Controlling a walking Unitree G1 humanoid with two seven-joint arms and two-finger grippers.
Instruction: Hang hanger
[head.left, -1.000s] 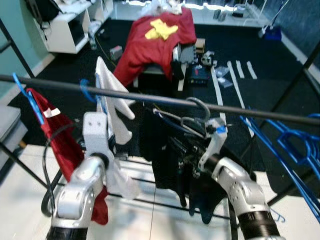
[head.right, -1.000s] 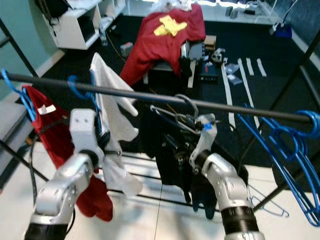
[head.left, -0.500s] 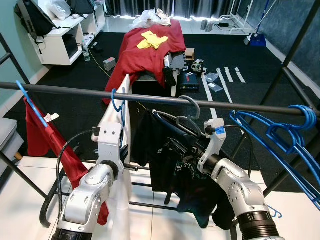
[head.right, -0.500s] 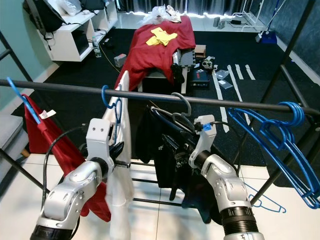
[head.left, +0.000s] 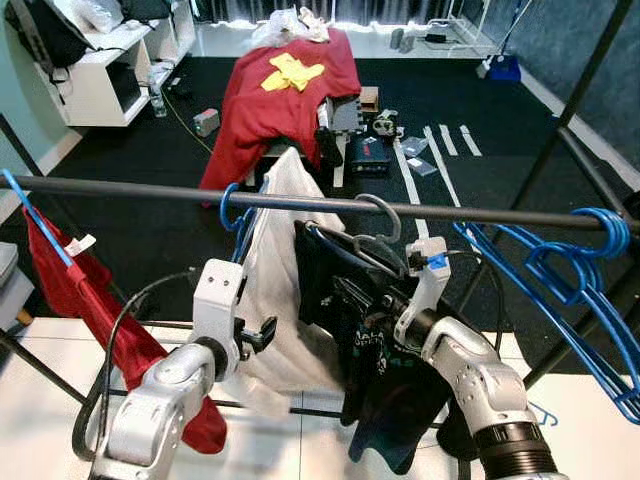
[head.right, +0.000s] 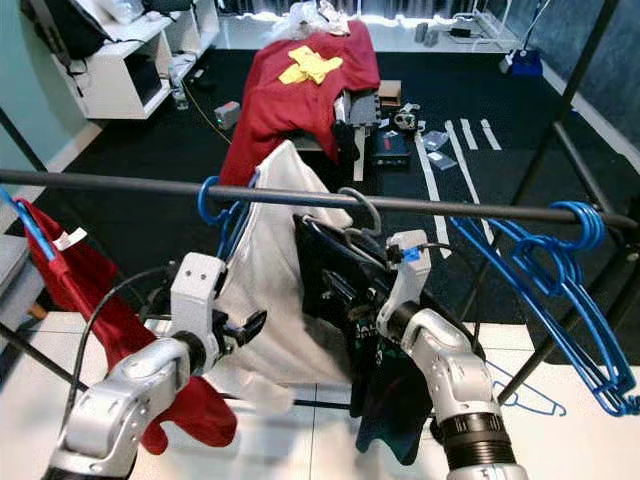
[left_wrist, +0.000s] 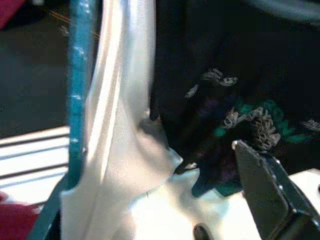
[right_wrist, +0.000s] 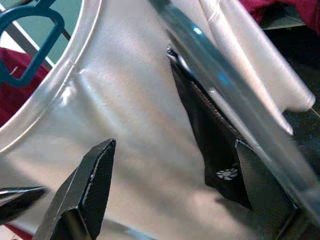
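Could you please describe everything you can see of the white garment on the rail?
The white garment looks like thin, smooth cloth. It hangs on a blue hanger hooked over the dark rail, between a red garment and a black garment. It is swung out at an angle, its lower edge by the left pincer.

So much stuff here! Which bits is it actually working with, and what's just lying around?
Working with:
black clothes rail
grey metal hanger with dark garment
white garment
right gripper
left gripper

Lying around:
empty blue hangers
red garment
red-draped table
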